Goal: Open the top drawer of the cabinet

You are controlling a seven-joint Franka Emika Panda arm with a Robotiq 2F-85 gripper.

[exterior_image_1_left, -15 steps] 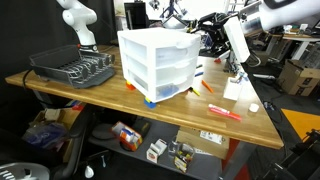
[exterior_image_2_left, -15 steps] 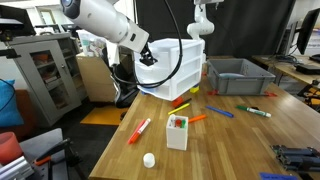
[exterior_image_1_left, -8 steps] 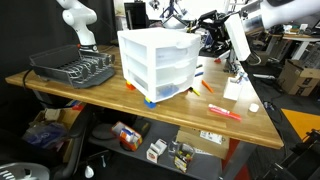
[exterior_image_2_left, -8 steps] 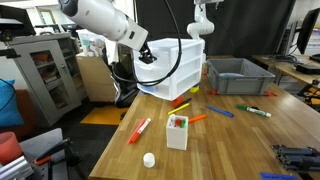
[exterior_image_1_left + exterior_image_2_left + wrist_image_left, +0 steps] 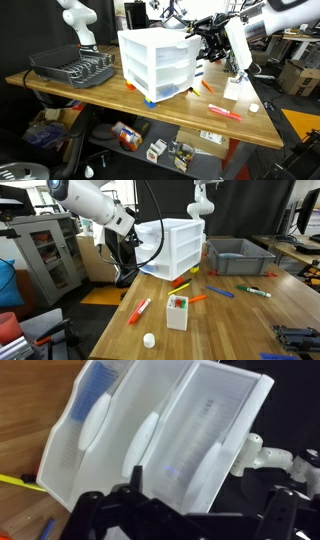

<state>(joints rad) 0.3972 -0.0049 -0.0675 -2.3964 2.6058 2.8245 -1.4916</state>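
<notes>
A white plastic cabinet with three drawers (image 5: 157,62) stands on the wooden table (image 5: 110,96); it also shows in the other exterior view (image 5: 178,248). All its drawers look shut. In the wrist view the cabinet's front (image 5: 165,430) fills the frame, tilted, with the top drawer's handle (image 5: 206,464) at the right. My gripper (image 5: 206,40) hovers just off the cabinet's front at top-drawer height and touches nothing; it also shows in the other exterior view (image 5: 127,242). In the wrist view my gripper (image 5: 190,520) is open and empty, its dark fingers (image 5: 95,510) spread wide.
A black dish rack (image 5: 72,68) sits at one end of the table. A grey bin (image 5: 240,258) stands beside the cabinet. A white block holding markers (image 5: 177,311), loose markers (image 5: 139,310) and a white cap (image 5: 149,339) lie on the table. A second white arm (image 5: 203,200) stands behind.
My arm has moved away from the cabinet's front. The cabinet and drawers have not moved.
</notes>
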